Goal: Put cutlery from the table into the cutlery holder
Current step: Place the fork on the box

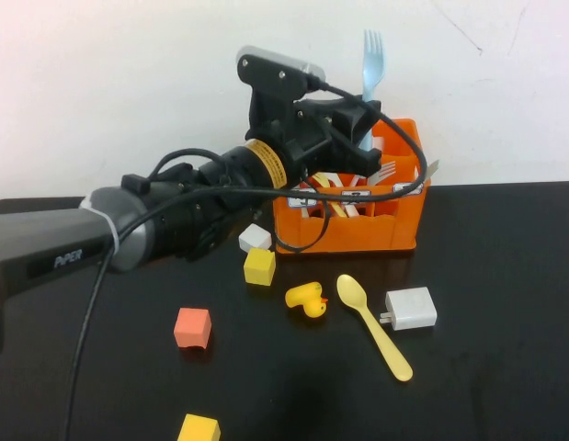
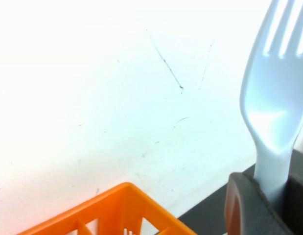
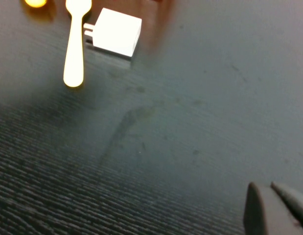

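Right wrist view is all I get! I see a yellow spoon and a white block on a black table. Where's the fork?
Observer: The pale blue fork is up in the air, gripped by the left gripper above the orange cutlery holder.
Operator: Is the fork pointing up or down?
Observer: Up, prongs on top, handle between the gripper's fingers.
Operator: What's my own gripper doing?
Observer: The right gripper is shut, holds nothing, and hangs over bare table, away from the yellow spoon.
Operator: Anything else near the spoon?
Observer: A yellow toy duck sits beside its bowl, with the white charger block on the other side.
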